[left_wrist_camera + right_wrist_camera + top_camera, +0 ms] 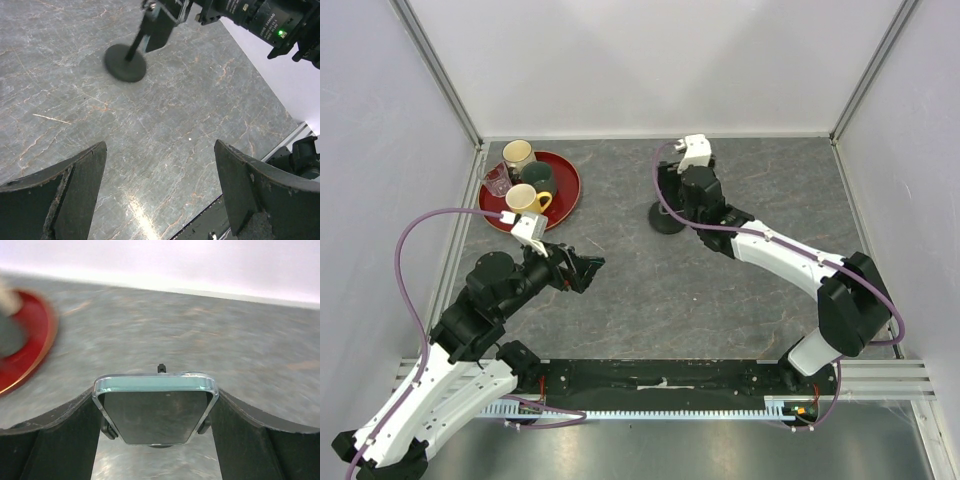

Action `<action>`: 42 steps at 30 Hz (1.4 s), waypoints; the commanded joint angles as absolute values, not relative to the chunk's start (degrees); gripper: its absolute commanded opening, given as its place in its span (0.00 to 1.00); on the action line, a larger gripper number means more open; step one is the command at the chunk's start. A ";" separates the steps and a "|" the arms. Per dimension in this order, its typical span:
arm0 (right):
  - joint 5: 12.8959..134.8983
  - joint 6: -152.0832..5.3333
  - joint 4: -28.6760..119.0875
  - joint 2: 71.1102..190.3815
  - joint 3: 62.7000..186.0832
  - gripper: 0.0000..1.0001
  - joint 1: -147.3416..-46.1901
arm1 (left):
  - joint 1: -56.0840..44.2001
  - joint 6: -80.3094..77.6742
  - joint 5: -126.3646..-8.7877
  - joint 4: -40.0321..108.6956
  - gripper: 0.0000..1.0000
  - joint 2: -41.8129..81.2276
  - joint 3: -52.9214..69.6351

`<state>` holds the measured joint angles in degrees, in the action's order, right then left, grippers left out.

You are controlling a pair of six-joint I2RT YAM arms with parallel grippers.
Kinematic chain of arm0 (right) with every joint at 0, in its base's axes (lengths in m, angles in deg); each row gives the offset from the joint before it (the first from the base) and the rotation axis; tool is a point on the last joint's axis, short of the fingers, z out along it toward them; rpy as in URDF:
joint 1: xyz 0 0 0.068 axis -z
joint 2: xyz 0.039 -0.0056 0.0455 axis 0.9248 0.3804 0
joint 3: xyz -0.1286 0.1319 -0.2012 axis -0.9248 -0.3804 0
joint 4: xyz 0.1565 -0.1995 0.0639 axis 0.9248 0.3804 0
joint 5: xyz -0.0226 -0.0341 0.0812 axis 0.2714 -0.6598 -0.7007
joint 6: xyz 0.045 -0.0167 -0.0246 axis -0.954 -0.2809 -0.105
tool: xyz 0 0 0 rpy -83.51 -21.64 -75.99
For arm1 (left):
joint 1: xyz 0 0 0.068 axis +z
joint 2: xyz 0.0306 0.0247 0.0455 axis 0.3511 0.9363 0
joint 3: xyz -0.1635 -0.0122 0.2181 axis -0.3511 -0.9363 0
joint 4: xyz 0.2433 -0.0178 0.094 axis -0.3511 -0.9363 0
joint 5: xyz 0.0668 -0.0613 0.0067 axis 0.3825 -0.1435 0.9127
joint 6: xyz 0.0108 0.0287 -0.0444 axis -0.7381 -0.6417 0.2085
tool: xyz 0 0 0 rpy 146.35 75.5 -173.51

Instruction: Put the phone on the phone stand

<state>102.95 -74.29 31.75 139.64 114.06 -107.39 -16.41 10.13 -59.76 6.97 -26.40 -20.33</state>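
The right gripper point(156, 395) is clamped on the phone point(156, 415): in the right wrist view its two fingers point(65, 440) press against the phone's long edges, one on each side, with the glossy dark screen and pale case rim between them. Small black parts peek out beside the phone's far end and above its near edge, but it is not clear whether they belong to the stand's bracket. In the overhead view the right arm reaches from 5 o'clock toward the table's middle, and its wrist hangs over the phone stand point(667, 218), whose round base is being carried over the grey marbled table point(760, 180) just to the 12 o'clock side of centre. The left wrist view shows that base point(125, 62) in motion above the table, the thin stem leaning up from it to a dark slab at the right gripper. Whether the phone is seated in the bracket cannot be told. The left gripper point(160, 145) hovers over bare table toward 9 o'clock of centre, jaws wide apart and holding nothing. A red tray point(570, 190) with three mugs and a glass lies in the 10 o'clock corner.
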 commanded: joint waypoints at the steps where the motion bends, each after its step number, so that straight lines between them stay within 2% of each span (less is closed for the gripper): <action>1: 143.98 -79.73 37.57 139.23 119.50 0.00 -105.96 | -16.27 8.28 -59.49 7.18 0.93 -25.90 -19.43; 2: 148.99 -80.44 39.49 138.88 119.60 0.00 -104.83 | -16.27 8.37 -59.49 7.01 0.93 -25.90 -19.34; 6: 152.72 -86.24 42.93 134.49 116.01 0.00 -99.03 | -16.18 8.29 -59.49 6.30 0.93 -26.34 -18.81; 15: 155.63 -97.75 54.01 126.23 111.43 0.00 -79.78 | -16.27 8.19 -60.01 6.65 0.93 -25.56 -18.28; 20: 153.34 -102.94 57.86 123.58 109.84 0.00 -69.94 | -16.27 8.81 -61.42 7.97 0.92 -24.15 -18.29; 31: 149.66 -107.78 59.02 121.56 106.77 0.00 -62.28 | -16.27 10.39 -62.66 7.88 0.91 -24.32 -18.02; 32: 148.70 -107.78 59.02 121.65 106.85 0.03 -62.19 | -16.27 10.57 -62.65 7.88 0.91 -24.41 -18.02; 34: 147.72 -107.35 59.02 122.17 106.94 0.26 -62.19 | -16.27 10.83 -62.48 7.88 0.91 -24.58 -18.02; 35: 147.02 -106.91 58.94 122.26 107.03 0.53 -62.19 | -16.27 11.09 -62.74 7.88 0.91 -24.50 -18.02; 38: 144.56 -104.72 59.03 122.18 107.20 0.98 -62.45 | -16.27 11.62 -63.00 7.97 0.91 -24.67 -17.93; 42: 143.32 -100.58 57.36 119.98 107.20 0.98 -64.91 | -16.27 12.15 -63.44 8.23 0.91 -24.59 -18.02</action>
